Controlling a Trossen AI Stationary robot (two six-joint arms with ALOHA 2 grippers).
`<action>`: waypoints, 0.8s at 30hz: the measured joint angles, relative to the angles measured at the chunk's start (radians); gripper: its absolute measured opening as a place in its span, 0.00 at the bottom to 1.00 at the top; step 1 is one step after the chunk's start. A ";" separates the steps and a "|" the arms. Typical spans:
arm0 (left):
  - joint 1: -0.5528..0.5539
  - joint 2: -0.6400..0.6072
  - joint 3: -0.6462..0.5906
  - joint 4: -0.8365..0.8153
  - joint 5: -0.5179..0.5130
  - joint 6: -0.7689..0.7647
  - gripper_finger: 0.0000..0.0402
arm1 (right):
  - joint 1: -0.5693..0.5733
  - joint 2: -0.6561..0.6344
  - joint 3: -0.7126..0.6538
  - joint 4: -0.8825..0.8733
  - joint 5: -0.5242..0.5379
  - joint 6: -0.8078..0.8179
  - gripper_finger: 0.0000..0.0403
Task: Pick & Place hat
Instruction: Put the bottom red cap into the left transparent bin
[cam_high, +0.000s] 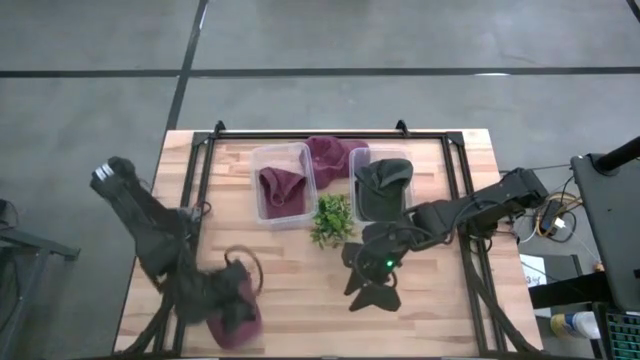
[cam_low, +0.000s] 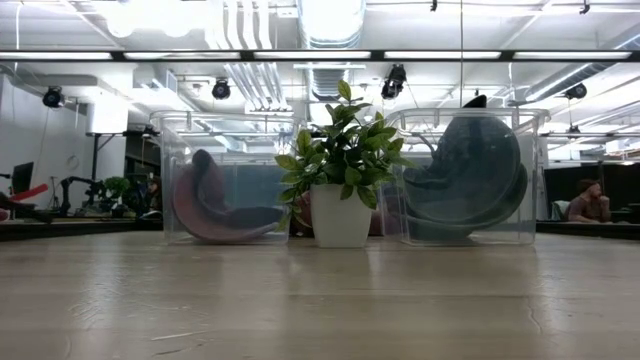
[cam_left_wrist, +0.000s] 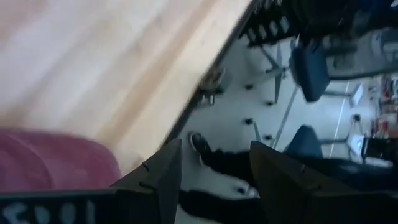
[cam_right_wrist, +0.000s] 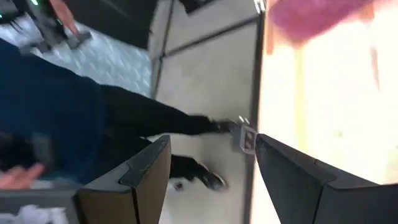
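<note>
Left tool (cam_high: 235, 305) sits at the near left corner of the tabletop (cam_high: 290, 280), right over a maroon hat (cam_high: 240, 325) lying there. In the left wrist view its fingers (cam_left_wrist: 163, 174) stand apart with nothing between them; the maroon hat (cam_left_wrist: 56, 158) shows just beside them, not in the gap. So: partly open, empty, as far as I can see.

Right tool (cam_high: 372, 280) is near the middle of the tabletop, nearer than the plant (cam_high: 332, 218). The right wrist view shows its fingers (cam_right_wrist: 146, 171) wide apart with only floor and a person's legs (cam_right_wrist: 143, 118) beyond. Open, empty.

Bins at the far side: the left bin (cam_high: 282, 185) holds one maroon hat (cam_high: 280, 185); the right bin (cam_high: 380, 185) holds a dark hat (cam_high: 382, 185). The low view confirms one hat in each bin, plant between them. Another maroon hat (cam_high: 328, 152) lies at the far edge between the bins, outside both, I think.

Progress, my judgement: two hats sorted. The near-left maroon hat is left to pick and carry to the left bin; the far one probably too. The left tool looks placed for that grasp, not yet closed.
</note>
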 joint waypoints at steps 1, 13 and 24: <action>-0.021 0.027 0.000 0.020 0.000 -0.009 0.45 | 0.000 -0.005 0.000 -0.028 -0.001 -0.021 0.57; -0.062 0.357 0.108 0.094 0.427 -0.196 0.45 | 0.000 -0.017 0.000 -0.179 -0.005 -0.141 0.57; 0.008 0.608 0.426 -0.367 0.467 -0.041 0.45 | -0.002 -0.017 0.000 -0.202 0.003 -0.197 0.57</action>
